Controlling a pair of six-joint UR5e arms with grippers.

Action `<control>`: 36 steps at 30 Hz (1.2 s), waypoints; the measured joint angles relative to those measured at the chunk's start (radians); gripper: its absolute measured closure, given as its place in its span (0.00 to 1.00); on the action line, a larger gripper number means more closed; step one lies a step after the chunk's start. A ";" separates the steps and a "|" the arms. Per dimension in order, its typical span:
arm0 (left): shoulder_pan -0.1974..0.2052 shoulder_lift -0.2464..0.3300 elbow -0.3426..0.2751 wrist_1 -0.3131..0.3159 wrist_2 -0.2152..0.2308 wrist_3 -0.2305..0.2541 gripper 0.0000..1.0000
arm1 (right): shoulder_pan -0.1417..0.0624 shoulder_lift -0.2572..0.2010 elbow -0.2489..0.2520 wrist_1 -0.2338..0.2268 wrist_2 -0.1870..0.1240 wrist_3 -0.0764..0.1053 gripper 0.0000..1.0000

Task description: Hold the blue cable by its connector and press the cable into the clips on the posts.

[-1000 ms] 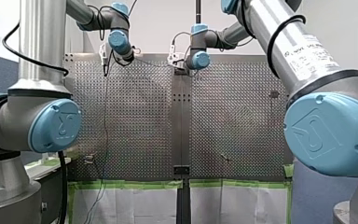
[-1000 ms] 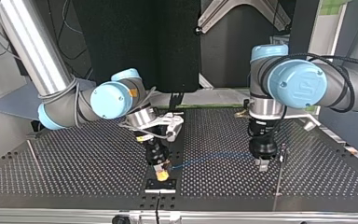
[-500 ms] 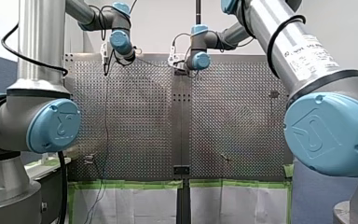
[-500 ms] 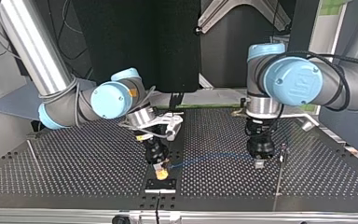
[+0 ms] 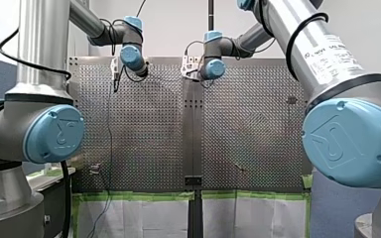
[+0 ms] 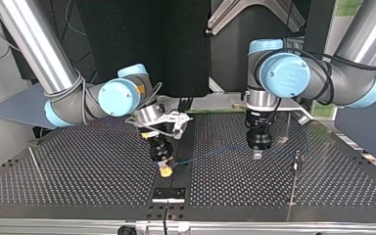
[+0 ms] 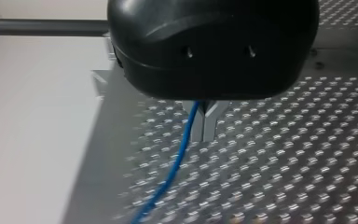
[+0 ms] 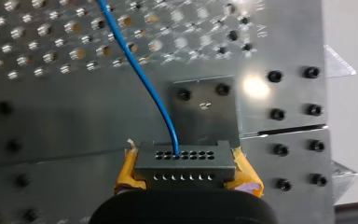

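Right wrist view is showing my right claw (image 8: 185,169) clenching the grey connector (image 8: 184,161) between its yellow pads (image 8: 127,171), so the holding part is looking done; the blue cable (image 8: 140,70) is leaving one of the holes in the connector's face, thin, smooth and gently curving; in the left wrist view my left claw (image 7: 203,135) is pinching that cable between closed metal fingers (image 7: 212,121); across the top view the cable is running above the counter (image 6: 78,171) from my right claw toward two o'clock, nearly taut; a slim post (image 6: 293,182) is standing at four o'clock of my left claw, apart from the cable; pressing it into the clips is, I judge, all remaining.
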 joint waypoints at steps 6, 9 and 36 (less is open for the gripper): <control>-0.046 -0.053 -0.056 0.056 -0.030 -0.002 1.00 | 0.017 -0.010 0.059 -0.010 0.059 -0.031 1.00; -0.074 -0.081 -0.085 0.085 -0.056 -0.006 1.00 | 0.022 -0.012 0.086 -0.027 0.085 -0.030 1.00; -0.252 -0.256 -0.241 0.313 -0.090 -0.062 1.00 | -0.008 0.007 0.321 -0.259 0.172 -0.022 1.00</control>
